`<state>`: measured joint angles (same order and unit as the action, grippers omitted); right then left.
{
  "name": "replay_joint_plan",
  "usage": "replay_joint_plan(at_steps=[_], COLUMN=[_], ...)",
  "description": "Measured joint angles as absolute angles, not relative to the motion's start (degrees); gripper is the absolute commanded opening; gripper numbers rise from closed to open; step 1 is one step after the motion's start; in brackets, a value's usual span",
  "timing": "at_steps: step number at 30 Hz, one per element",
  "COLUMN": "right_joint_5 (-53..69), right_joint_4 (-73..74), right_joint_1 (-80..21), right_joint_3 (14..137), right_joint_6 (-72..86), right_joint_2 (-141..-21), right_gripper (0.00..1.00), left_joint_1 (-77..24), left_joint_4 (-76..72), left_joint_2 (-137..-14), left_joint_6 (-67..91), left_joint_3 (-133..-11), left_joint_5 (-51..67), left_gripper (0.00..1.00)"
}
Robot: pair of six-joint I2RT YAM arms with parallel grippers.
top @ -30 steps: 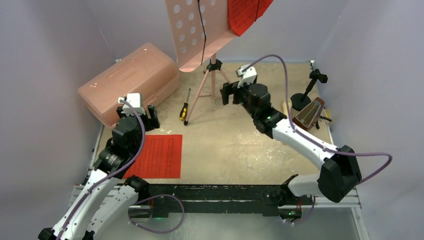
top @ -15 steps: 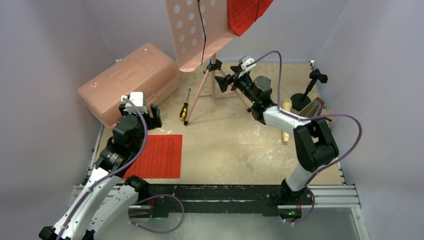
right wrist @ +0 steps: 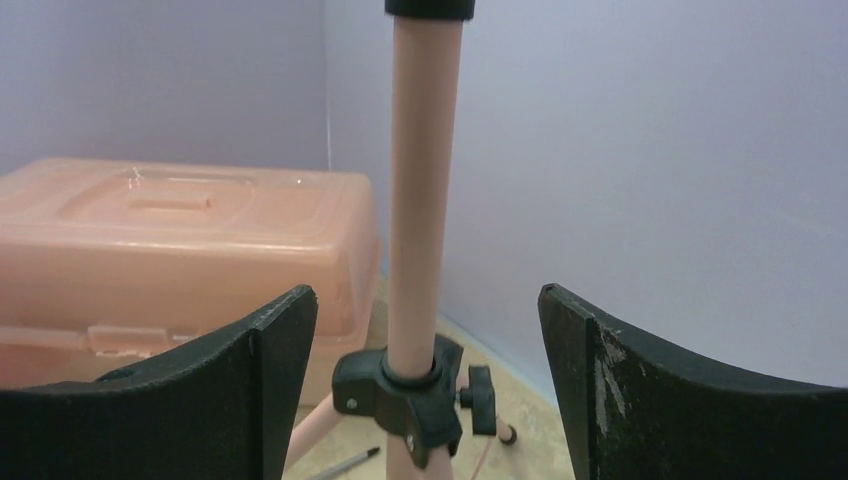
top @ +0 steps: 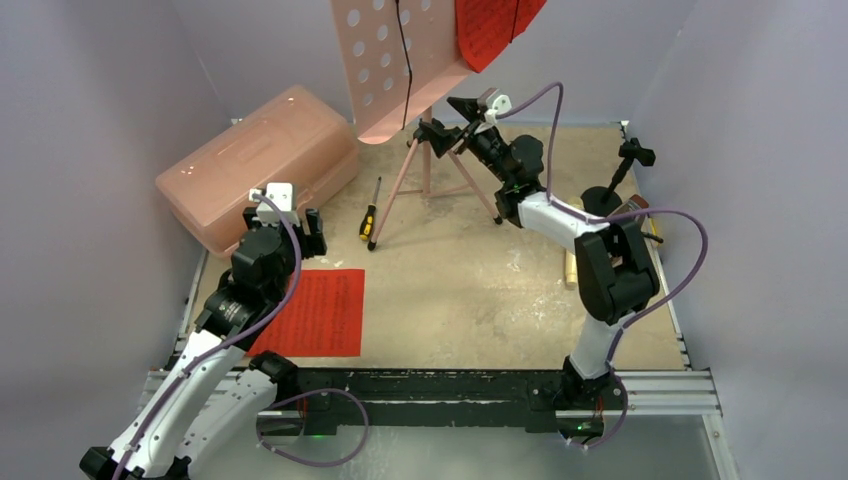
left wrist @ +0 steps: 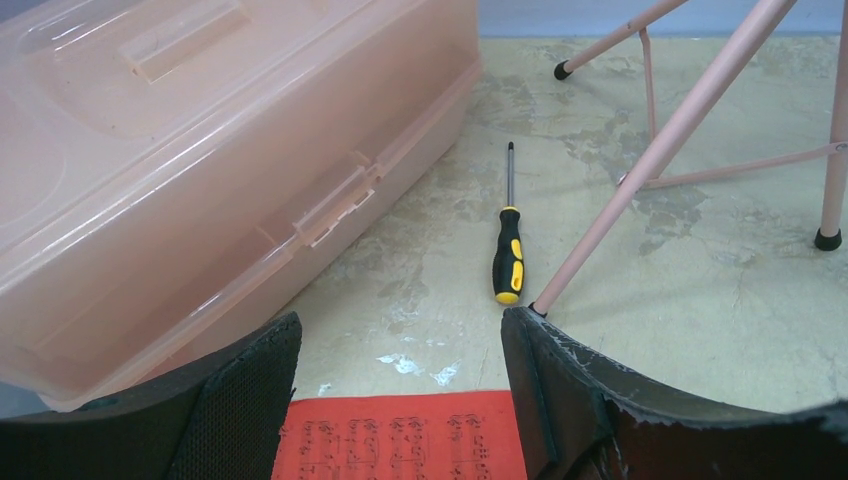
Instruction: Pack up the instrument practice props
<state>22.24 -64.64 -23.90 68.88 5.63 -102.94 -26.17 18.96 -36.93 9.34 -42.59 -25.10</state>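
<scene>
I logged a scuffed tan table [top: 450, 290]: pink box [top: 265, 165] far left, screwdriver [top: 370, 215] beside the music stand [top: 398, 193] legs, red sheet [top: 320, 310] near left, metronome at right.

This is a robotics lab test cell. 3 plain lavender-grey panel walls [top: 100, 100] box in a scuffed, stained beige tabletop [top: 470, 290]. A black-and-aluminium mounting rail [top: 440, 385] along the bottom of the frame carries 2 white-and-black robot arms, 1 at lower left [top: 190, 390] and 1 at lower right [top: 600, 280].
</scene>
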Motion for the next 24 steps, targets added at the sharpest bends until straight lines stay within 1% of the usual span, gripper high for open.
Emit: replay_joint_plan(at_steps=[5,7,9,13,15,17,18,24], right_joint_5=[22.5,22.8,23.2,23.9,24.6,24.9,24.6,21.6], right_joint_4=[-65.4,-65.5,-65.5,-64.9,-64.4,-63.9,-63.6,-62.4], right_joint_1=[-23.9,-23.9,-23.9,-23.9,-24.1,-24.6,-24.7,-24.9], right_joint_3=[73.6,75.2,76.5,78.3,78.7,78.9,78.9,76.6], right_joint_6=[5.8,6.2,6.5,7.0,7.3,7.2,7.2,5.7], right_joint_2=[-106.8,-108.5,-110.3,-112.3,-112.4,-112.4,-112.3,-110.3], right_gripper=[0.75,0.69,0.62,0.39,0.23,0.04,0.0,0.0], left_joint_1=[-25.9,-25.9,-25.9,-25.9,-25.9,-25.9,-25.9,-25.9], left_joint_4=[18.9,18.9,18.9,18.9,18.9,18.9,18.9,18.9], left_joint_2=[-37.1,-37.1,-37.1,-37.1,-37.1,-37.1,-37.1,-36.8], left_joint_6=[9.3,9.3,9.3,9.3,9.3,9.3,9.3,9.4], left_joint_3=[-42.5,-42.5,-42.5,-42.5,-42.5,-42.5,-42.5,-42.4], left_joint_5=[-24.8,-24.7,-24.6,-24.4,-24.2,-24.2,-24.1,-24.0], left_gripper=[0.72,0.72,0.72,0.72,0.72,0.72,0.72,0.72])
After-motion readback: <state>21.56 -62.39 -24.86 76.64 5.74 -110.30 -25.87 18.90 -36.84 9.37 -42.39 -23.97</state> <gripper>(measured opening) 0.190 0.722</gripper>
